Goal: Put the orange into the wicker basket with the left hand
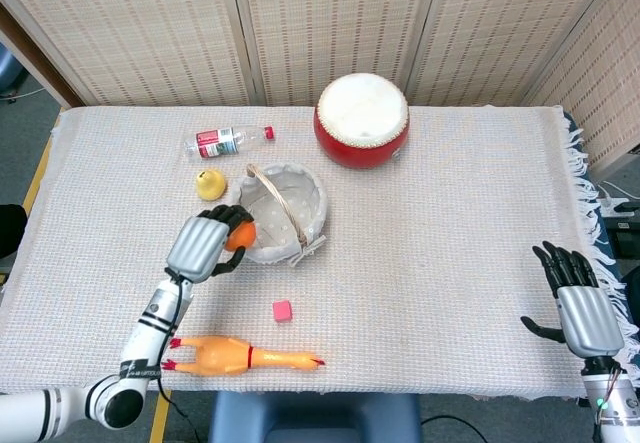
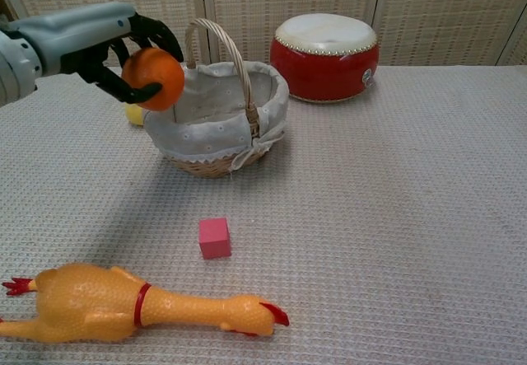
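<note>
Woven screens close off the back of the room, and a pale knitted cloth point(image 1: 450, 223) covers the table where everything sits. Over it the left hand point(image 1: 205, 245) is raised with its dark fingers point(image 2: 156, 34) wrapped round the orange point(image 2: 153, 78), which hangs in the air just beside the near-left rim of the wicker basket point(image 1: 276, 213), not yet over the lined hollow. To my eye the job now is to carry the fruit further in, past the rim and clear of the arched handle point(image 2: 224, 52), then lower it towards the cloth lining before letting go, so it settles rather than bouncing out. The yellow pear point(image 1: 210, 184) and the bottle point(image 1: 226, 141) lie just behind the basket and should be left alone. Far off at the table's other edge, the right hand point(image 1: 580, 308) rests empty with fingers spread.
</note>
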`<state>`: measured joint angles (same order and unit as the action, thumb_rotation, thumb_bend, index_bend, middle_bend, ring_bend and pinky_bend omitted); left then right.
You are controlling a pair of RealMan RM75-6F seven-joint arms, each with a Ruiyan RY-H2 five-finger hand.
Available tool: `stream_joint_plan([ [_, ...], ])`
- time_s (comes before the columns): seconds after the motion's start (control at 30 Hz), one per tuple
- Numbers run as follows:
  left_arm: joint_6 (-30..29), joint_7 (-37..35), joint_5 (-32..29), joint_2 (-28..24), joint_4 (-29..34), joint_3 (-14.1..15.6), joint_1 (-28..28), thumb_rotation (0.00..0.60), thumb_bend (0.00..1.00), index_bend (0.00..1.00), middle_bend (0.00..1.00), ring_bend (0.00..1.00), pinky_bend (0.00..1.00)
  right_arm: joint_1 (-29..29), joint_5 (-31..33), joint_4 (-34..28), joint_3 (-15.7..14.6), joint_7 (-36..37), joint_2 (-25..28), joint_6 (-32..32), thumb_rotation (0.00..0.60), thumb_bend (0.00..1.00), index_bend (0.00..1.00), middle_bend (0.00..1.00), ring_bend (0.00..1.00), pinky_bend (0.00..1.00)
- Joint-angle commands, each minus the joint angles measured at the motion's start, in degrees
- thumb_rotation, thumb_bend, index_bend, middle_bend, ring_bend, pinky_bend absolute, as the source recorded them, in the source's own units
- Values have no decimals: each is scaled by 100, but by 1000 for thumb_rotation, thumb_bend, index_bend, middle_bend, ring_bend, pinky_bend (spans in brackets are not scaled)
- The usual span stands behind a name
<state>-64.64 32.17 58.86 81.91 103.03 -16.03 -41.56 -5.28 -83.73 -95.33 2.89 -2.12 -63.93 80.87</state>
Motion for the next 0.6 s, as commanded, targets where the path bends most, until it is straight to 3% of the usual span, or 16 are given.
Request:
stream_joint_plan([
  [0.03, 307, 370, -655, 448, -454, -338, -543, 600, 631, 662, 629, 627, 733, -12, 52, -5, 13, 48, 18, -52, 600, 27, 0, 0, 0, 0],
  [0.13, 410, 473, -903, 640, -663, -392, -782, 600, 625, 635, 608, 606, 722, -26, 98, -20, 24, 83, 33, -99, 600, 27, 0, 0, 0, 0],
  [0.2, 452, 522, -971, 731, -780, -376, -893, 600, 607, 578, 535, 540, 690, -31, 118, -35, 25, 92, 44, -121, 600, 27, 0, 0, 0, 0],
  [0.3, 445, 592, -1094, 848, -903, -348, -1015, 600, 505, 331, 238, 267, 479, -33, 138, -55, 18, 97, 54, -147, 600, 27, 0, 0, 0, 0],
  [0.4, 399, 626, -1247, 888, -939, -363, -1090, 600, 438, 124, 32, 61, 301, -37, 154, -67, 17, 98, 66, -167, 600, 27, 0, 0, 0, 0],
  [0.47, 371, 581, -1309, 876, -943, -390, -1115, 600, 411, 31, 0, 2, 195, -38, 162, -74, 19, 103, 69, -172, 600, 27, 0, 0, 0, 0],
  [0.6, 257, 483, -1321, 833, -937, -410, -1116, 600, 403, 0, 0, 0, 155, -39, 142, -80, 9, 88, 69, -167, 600, 27, 0, 0, 0, 0],
])
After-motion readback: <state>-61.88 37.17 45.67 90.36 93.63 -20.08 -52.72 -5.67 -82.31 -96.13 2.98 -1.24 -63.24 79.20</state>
